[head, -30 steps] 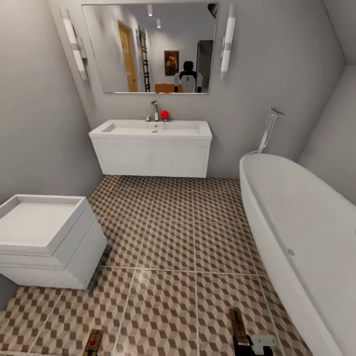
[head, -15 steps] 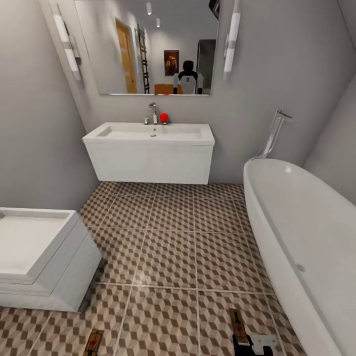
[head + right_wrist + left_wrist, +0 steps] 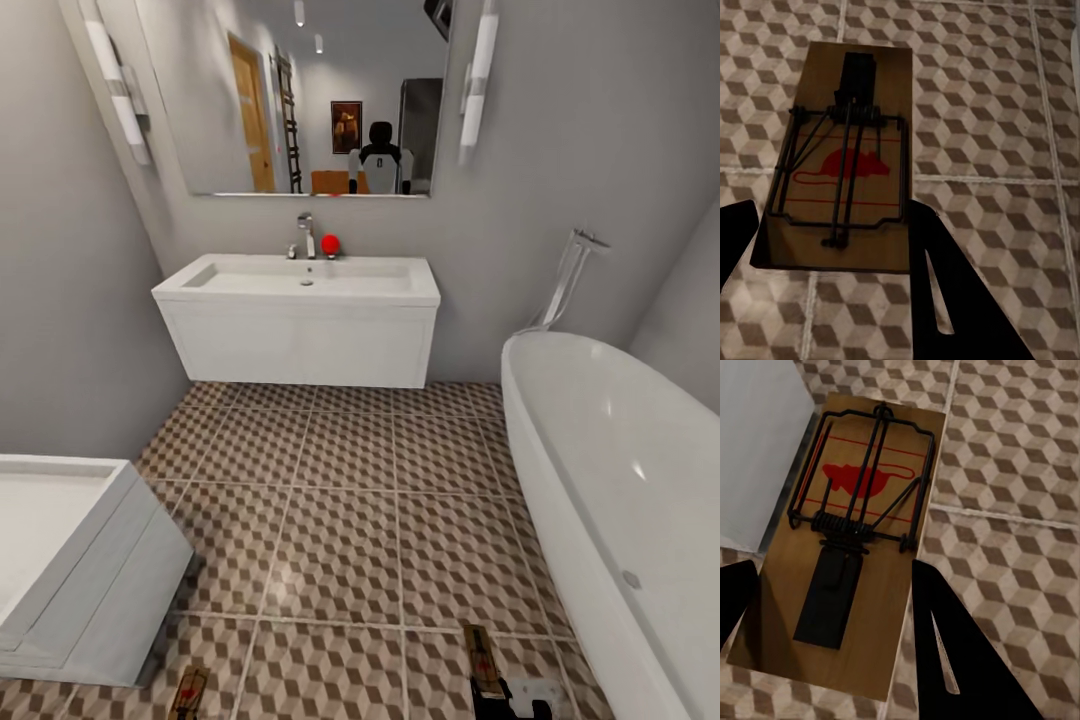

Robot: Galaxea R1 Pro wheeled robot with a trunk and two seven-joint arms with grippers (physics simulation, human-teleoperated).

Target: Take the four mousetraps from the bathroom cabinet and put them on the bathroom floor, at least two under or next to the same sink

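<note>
Left gripper [image 3: 825, 607] clamps mousetrap [image 3: 851, 540] | right gripper [image 3: 832, 255] clamps second mousetrap [image 3: 840, 157]

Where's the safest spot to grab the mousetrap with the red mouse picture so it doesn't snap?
Probably the mousetrap by its two long bare wooden edges, pinched across its width from its bar end, as the right gripper seems to. The board is flat and narrow, and the wires sit on top, so stay off them.

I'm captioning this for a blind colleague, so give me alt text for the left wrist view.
A wooden mousetrap with a red mouse mark and black wire spring sits between the left tool's two dark fingers, above the cube-patterned bathroom floor. A white surface lies beside it.
</note>
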